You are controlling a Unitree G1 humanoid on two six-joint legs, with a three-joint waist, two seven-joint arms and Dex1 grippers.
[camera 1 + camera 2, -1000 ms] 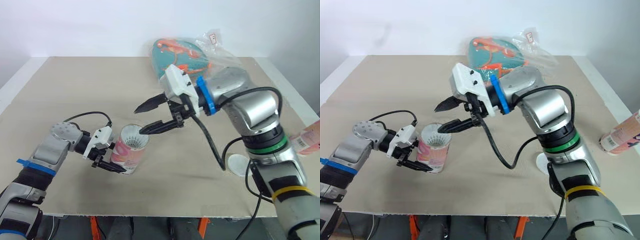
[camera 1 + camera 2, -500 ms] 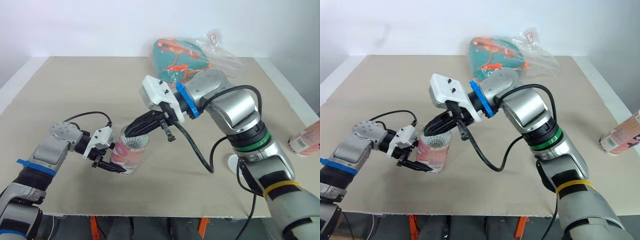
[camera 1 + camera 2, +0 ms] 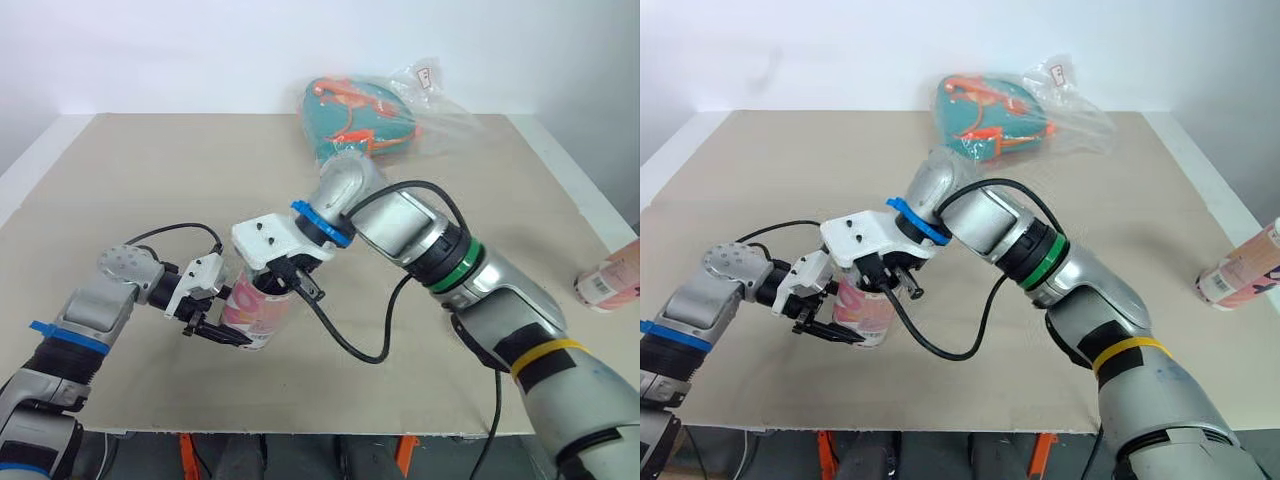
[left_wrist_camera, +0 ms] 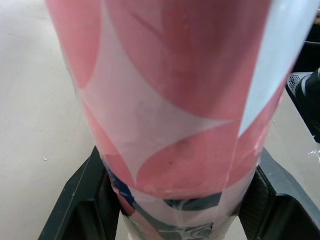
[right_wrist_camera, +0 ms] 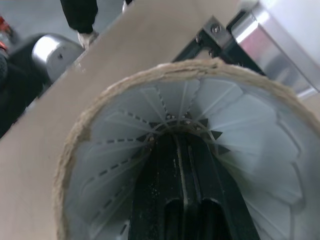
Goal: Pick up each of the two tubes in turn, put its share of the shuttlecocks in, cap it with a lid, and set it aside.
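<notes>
A pink-and-white tube [image 3: 252,318] stands on the beige table [image 3: 150,190], with my left gripper [image 3: 222,318] shut on its lower part; in the left wrist view the black fingers [image 4: 82,200] flank the tube [image 4: 175,100]. My right gripper [image 3: 276,287] points down into the tube's mouth. In the right wrist view its fingers [image 5: 182,200] are pressed together inside the white feathers of a shuttlecock [image 5: 125,135] within the cardboard rim [image 5: 75,145]. A second pink tube [image 3: 608,285] lies at the table's right edge.
A clear plastic bag [image 3: 375,115] holding teal and orange things lies at the back of the table. My right arm [image 3: 430,250] stretches across the table's middle, trailing a black cable [image 3: 350,345]. Bare table surface lies to the far left and along the front.
My right gripper closed its fingers and swung down and to the left, going from above the tube into its mouth. The left gripper and the tube stayed put.
</notes>
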